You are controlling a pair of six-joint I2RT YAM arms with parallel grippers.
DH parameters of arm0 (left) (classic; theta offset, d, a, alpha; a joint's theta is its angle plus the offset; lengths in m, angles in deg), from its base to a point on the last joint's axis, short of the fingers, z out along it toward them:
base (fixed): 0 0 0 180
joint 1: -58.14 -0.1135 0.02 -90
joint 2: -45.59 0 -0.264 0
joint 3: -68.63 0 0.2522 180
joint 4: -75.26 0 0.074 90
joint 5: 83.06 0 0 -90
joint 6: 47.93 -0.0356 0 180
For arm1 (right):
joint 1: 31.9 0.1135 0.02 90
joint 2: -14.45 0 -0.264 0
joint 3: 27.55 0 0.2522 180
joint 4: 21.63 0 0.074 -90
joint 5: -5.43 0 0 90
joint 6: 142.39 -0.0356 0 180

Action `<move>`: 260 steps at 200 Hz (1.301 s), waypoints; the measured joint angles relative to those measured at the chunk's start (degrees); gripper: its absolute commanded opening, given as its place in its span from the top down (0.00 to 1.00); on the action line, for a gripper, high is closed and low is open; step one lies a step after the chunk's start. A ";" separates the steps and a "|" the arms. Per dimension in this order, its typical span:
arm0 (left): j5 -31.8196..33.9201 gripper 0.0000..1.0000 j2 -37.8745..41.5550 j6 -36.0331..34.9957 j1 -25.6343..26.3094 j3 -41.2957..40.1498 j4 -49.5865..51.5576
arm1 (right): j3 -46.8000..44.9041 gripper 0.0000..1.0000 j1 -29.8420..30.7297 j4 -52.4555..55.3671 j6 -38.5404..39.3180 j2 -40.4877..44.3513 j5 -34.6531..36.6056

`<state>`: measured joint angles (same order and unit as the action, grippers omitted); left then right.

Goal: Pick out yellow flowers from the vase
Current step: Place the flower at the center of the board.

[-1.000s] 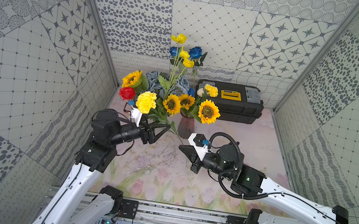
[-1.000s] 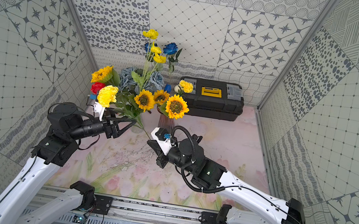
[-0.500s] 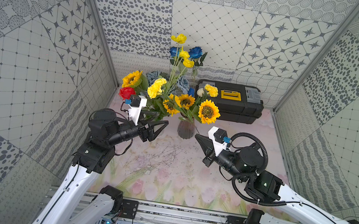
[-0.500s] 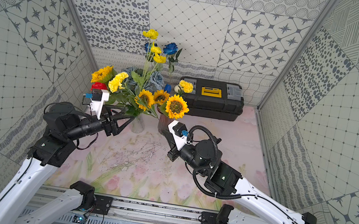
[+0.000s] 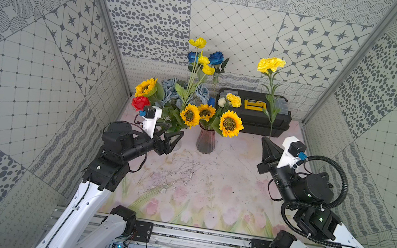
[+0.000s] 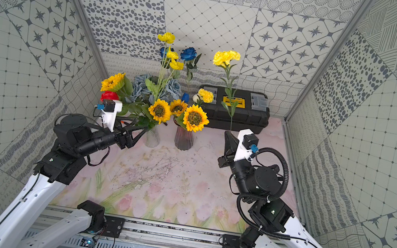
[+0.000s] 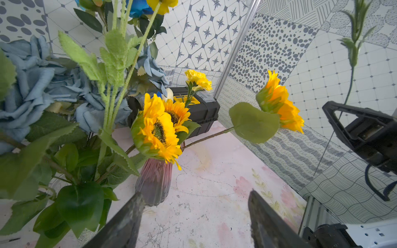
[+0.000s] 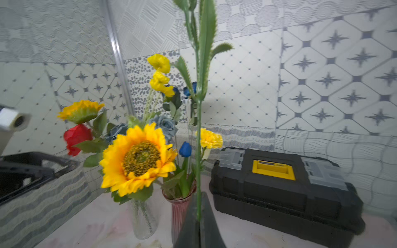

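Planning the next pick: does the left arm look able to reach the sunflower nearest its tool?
Probably yes. The left tool is open and empty, and that sunflower sits just ahead of it; only green leaves crowd its stem.

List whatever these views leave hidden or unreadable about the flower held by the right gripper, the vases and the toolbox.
- Held yellow carnation: its bloom is cut off by the top edge of the right wrist view.
- Its stem end: hidden under the shut right gripper in both top views.
- Clear vase: its mouth is covered by leaves in both top views.
- Toolbox handle label: too small or blurred everywhere.
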<state>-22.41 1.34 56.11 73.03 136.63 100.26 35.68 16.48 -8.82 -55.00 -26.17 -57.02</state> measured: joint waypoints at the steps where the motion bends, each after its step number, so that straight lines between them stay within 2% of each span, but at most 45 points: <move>1: 0.07 0.24 0.00 0.00 0.00 -0.04 -0.02 | 0.00 1.00 -0.20 0.07 -0.13 0.02 0.09; 42: 1.68 0.24 -0.02 0.42 0.00 -1.29 -0.76 | -1.20 1.00 -13.68 7.61 -9.49 -1.86 -2.32; 86: 3.61 0.24 -0.02 1.40 0.00 -3.15 -1.64 | -3.37 1.00 -21.44 13.16 -18.56 -13.88 -14.21; 124: 5.75 0.24 -0.76 2.45 0.00 -3.76 -2.14 | -8.74 1.00 -23.87 17.03 -24.48 -21.27 -23.98; 171: 6.78 0.23 -2.54 3.48 0.00 -3.89 -2.89 | -10.73 1.00 -26.25 18.45 -28.87 -26.40 -31.17; 260: 7.34 0.22 -3.74 3.63 0.00 -3.89 -2.99 | -14.67 1.00 -28.57 18.73 -31.78 -33.22 -36.30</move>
<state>-15.06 -2.40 59.74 73.03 132.74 97.27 21.01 -12.09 9.91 -86.78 -59.39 -93.33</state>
